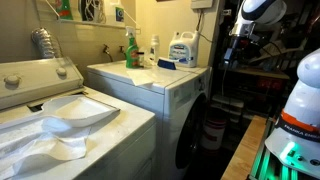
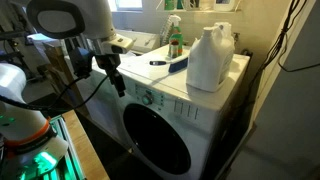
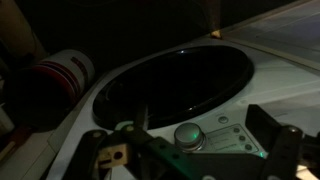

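We see the claw (image 3: 182, 152) spread wide and holding nothing, low in the wrist view, just before the small round dial (image 3: 188, 134) on the washer (image 2: 210, 115) front, which we judge hard, slick and fixed, best pinched across its rim.

Dim, murky wrist view; brighter exteriors

White rounded arm (image 2: 65, 18), black cables (image 2: 75, 88), dark gripper (image 2: 114, 78) — base (image 2: 22, 125) perhaps glowing green
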Motion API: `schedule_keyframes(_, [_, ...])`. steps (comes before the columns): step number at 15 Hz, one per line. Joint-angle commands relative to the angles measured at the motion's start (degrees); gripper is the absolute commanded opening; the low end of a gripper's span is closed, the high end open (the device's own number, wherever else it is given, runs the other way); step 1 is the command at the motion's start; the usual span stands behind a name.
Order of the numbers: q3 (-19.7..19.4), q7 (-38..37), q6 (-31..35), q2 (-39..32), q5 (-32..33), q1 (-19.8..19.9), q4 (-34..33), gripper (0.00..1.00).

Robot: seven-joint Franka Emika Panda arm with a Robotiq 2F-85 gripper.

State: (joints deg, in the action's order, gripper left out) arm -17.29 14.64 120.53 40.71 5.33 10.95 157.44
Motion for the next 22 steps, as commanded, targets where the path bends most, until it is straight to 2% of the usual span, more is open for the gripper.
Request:
schedule_keyframes(1, [0.5, 0.32, -0.1, -0.11, -0.41, 0.51, -0.09, 1.0])
schedule_keyframes(7, [0.5, 0.32, -0.1, -0.11, -0.41, 0.51, -0.08, 1.0])
schedule_keyframes(8, [1.77, -1.21, -0.77, -0.57, -0.19, 0.46, -1.37, 1.0])
schedule_keyframes(15, [11.99, -5.51, -7.39, -3.44, -0.28, -4.63, -14.87, 1.0])
schedule_keyframes(19, [15.45, -7.46, -7.19, -9.84, -1.48, -8.44, -23.5, 1.0])
schedule_keyframes(22, [16.01, -7.26, -7.55, -16.19, -4.93, -11.52, -29.61, 1.0])
